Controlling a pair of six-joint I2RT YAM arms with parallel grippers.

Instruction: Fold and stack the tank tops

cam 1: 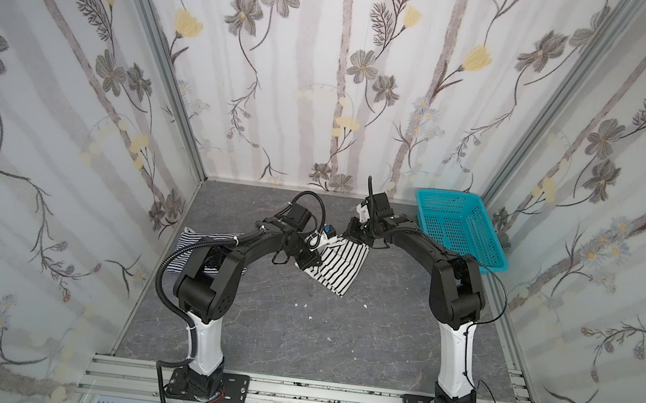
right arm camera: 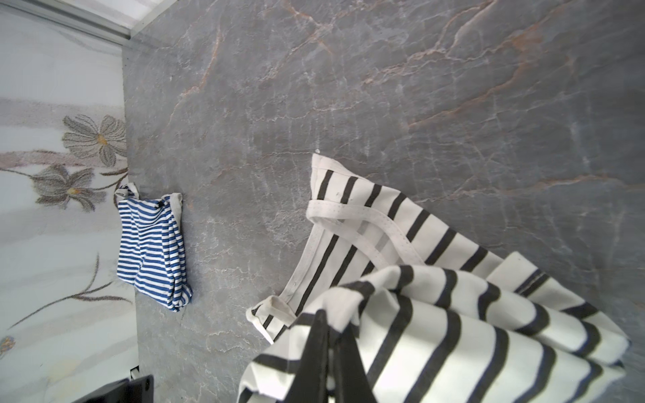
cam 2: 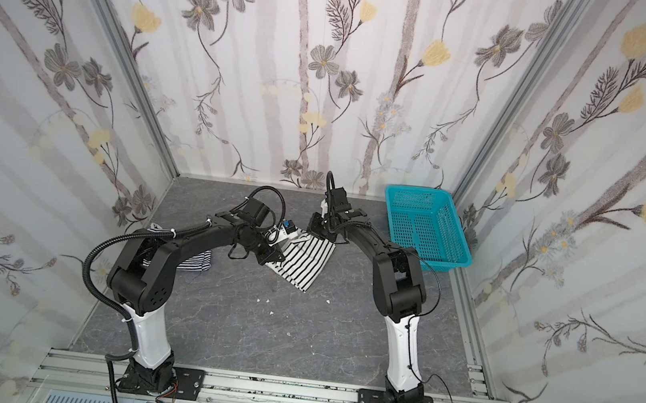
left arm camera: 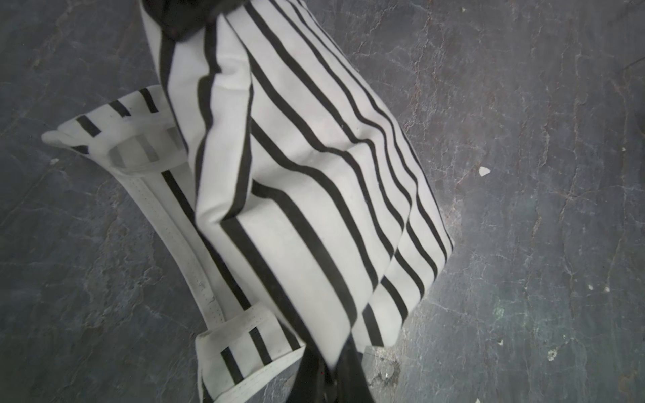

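Both grippers are pressed together on cloth. The left gripper [cam 1: 302, 262] and the right gripper [cam 1: 354, 236] each pinch the black-and-white tank top [cam 1: 340, 267] above the middle of the bench [cam 1: 276, 330], nearer its far edge. In both top views the 2 arms meet in an arch. The garment slopes from the right gripper down to a low corner pointing at the near edge, and neither view shows whether that corner touches the bench.

The wrist views add what the arms hide from above. In the left wrist view the left gripper [left arm camera: 330, 380] has its jaws closed on a raised fold of the black-and-white tank top [left arm camera: 314, 174]. Under that fold, the white-trimmed strap end lies flat on the bench. The right wrist view shows the right gripper [right arm camera: 331, 366] closed on a bunched edge of the same top, with the neckline and straps spread on the surface beyond it.

Only the right wrist view shows the navy-and-white tank top [right arm camera: 153, 244] clearly. It is a compact folded bundle at the bench's left edge, against the wall and well apart from the other top. In both top views the left arm covers most of it [cam 2: 196, 260].

The teal basket [cam 1: 460, 228] shows in the top views alone, in the far right corner.
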